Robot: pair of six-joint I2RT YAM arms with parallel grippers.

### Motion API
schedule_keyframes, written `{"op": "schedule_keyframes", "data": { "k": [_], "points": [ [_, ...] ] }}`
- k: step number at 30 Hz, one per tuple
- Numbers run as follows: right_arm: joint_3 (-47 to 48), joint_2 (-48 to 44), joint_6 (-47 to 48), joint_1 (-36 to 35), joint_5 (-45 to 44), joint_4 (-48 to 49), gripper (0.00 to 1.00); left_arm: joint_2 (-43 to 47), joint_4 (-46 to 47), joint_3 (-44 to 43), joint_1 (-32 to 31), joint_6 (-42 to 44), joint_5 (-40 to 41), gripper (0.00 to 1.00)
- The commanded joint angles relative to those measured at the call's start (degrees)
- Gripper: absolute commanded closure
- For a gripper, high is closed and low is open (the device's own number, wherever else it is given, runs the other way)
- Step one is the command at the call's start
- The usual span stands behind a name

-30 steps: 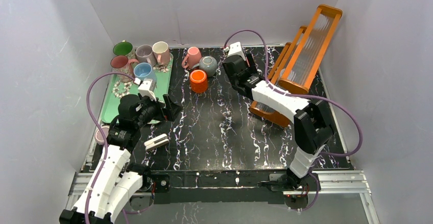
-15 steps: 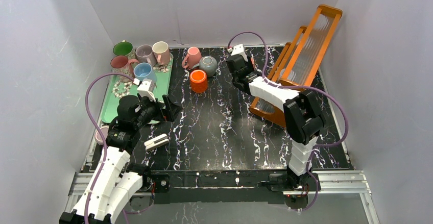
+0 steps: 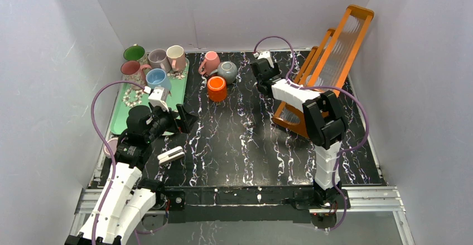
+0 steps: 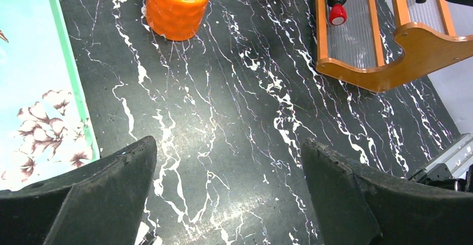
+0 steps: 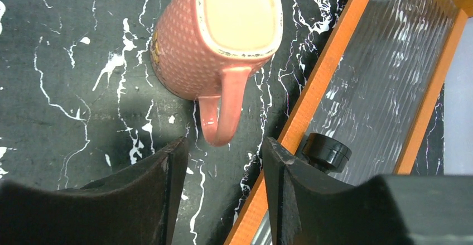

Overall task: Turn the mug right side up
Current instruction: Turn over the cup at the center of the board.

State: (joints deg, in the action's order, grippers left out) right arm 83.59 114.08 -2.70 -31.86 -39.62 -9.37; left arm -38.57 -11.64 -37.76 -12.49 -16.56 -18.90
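A desk (image 3: 240, 139) topped in glossy black stone-look sheet, threaded with white veins, sits inside a booth of plain pale grey walls (image 3: 234, 10).

The right end effector (image 5: 223, 153) reaches to the far side of the desk, pointing down, its two dark, matte, blocky fingers (image 5: 167, 195) about half open and gripping nothing. Directly ahead of its fingertips stands the pink mug (image 5: 189, 55), mouth down on the desk. Its flat, cream, rounded-square underside (image 5: 240, 10) faces up, and its wall is covered in tiny raised dots. Its curved handle (image 5: 226, 105) points back towards the end effector, with the tip level with the fingertips and in the gap between them, touching neither finger. Just to the right of this end effector leans an orange wooden rack (image 5: 329, 66) with ribbed, translucent panels and a round black knob (image 5: 326, 150).

The left end effector (image 4: 228, 144) hovers over bare desk nearer the arm bases, its fingers spread as wide as they go and empty. To its left lies a mint-green tray (image 4: 33, 55) printed with pink flowers. Ahead of it stands a glossy, dimpled orange mug (image 4: 175, 5), also upside down. From overhead, beyond the orange mug, a grey mug (image 3: 227, 72) and a second pink one (image 3: 209, 62) lie together, and five more mugs cluster at the tray's far end.
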Motion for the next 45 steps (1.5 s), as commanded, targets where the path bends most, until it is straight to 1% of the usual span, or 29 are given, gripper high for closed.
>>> {"op": "schedule_keyframes", "data": {
  "k": [1, 4, 16, 22, 27, 32, 35, 40, 45],
  "points": [
    [4.6, 1.7, 0.4, 0.8, 0.9, -0.2, 0.39, 1.0, -1.0, -0.1, -0.1, 0.6, 0.1, 0.02],
    [6.7, 3.5, 1.2, 1.0, 0.7, -1.5, 0.39, 1.2, -1.0, -0.2, -0.1, 0.6, 0.4, 0.02],
    [9.8, 7.3, 2.6, 2.7, 4.5, -2.1, 0.41, 0.3, -1.1, -0.3, 0.0, 0.5, 0.3, 0.02],
    [10.3, 6.9, 2.3, 2.9, 7.5, -3.5, 0.54, -0.5, -1.1, -0.2, -0.1, 0.4, 0.2, 0.02],
    [9.2, 4.7, 1.7, 2.9, 10.8, -4.8, 0.66, -1.0, -1.2, -0.2, -0.1, 0.4, 0.8, 0.02],
    [6.2, 1.9, 0.4, 2.5, 13.2, -5.8, 0.70, -1.0, -1.5, -0.2, -0.1, 0.5, 0.8, 0.02],
    [4.0, -0.1, -0.4, 1.6, 14.5, -5.6, 0.72, -0.7, -1.5, -0.2, -0.1, 0.6, 1.5, 0.02],
    [1.8, -2.7, -2.8, -1.4, 16.9, -8.0, 0.72, -1.0, -1.6, -0.3, -0.1, 0.7, 1.3, 0.02],
    [0.2, -4.3, -7.9, -6.6, 13.3, -14.0, 0.71, 0.1, -2.0, -0.2, 0.0, 1.0, 2.0, 0.02]
  ]
}}
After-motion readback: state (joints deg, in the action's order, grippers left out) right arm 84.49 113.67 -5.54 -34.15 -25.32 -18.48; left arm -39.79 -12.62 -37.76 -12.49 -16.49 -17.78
